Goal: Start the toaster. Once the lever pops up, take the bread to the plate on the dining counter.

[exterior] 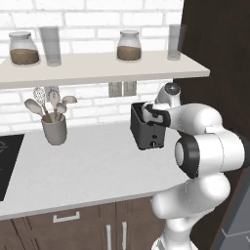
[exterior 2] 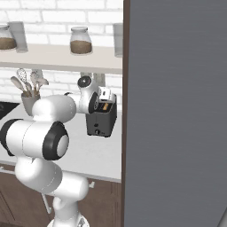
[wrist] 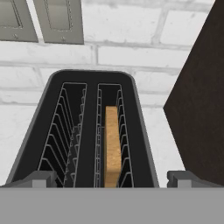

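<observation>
Hovering directly above the toaster (wrist: 83,131), the gripper (wrist: 111,178) has its jaws spread fully apart, one fingertip showing on either side of the appliance, and holds nothing. The bread (wrist: 112,146) stands on edge in the right-hand slot as the hand view frames it; the left slot holds only its wire guides. The toaster sits on the white worktop (exterior: 88,171) by the brick wall, beside a dark cabinet panel (wrist: 201,96), right of a utensil cup (exterior: 54,129).

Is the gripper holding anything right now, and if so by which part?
Nothing is held. The gripper is open above the toaster, its fingertips spread wide, and the bread stands untouched in the right-hand slot.
</observation>
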### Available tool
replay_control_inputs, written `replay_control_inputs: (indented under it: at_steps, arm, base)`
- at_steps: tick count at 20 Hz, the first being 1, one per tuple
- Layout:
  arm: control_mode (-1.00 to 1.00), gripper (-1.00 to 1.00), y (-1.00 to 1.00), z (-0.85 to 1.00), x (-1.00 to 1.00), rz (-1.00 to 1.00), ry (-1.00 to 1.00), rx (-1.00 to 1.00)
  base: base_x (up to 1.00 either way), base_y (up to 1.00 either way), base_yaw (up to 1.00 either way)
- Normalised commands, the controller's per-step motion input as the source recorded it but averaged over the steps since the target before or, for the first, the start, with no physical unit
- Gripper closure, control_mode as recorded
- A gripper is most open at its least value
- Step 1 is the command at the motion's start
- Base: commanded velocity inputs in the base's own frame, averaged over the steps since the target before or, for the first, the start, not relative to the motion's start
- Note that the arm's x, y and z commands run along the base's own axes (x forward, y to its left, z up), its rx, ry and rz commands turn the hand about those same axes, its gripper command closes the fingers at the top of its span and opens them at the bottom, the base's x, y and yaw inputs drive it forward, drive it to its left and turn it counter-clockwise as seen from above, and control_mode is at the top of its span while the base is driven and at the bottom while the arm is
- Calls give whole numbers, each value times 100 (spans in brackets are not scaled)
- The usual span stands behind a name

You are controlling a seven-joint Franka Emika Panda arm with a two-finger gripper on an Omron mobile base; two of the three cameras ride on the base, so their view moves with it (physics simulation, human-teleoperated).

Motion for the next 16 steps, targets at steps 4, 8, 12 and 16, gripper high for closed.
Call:
replay_control_inputs:
  at_steps: [4, 8, 12, 16]
  arm:
    - [-100, -100, 0, 0, 0, 0, 0, 0]
    - [-100, -100, 0, 0, 0, 0, 0, 0]
    - [-100, -100, 0, 0, 0, 0, 0, 0]
    - [-100, -100, 0, 0, 0, 0, 0, 0]
  base:
    - [0, 0, 0]
    - [0, 0, 0]
    - [0, 0, 0]
    - [0, 0, 0]
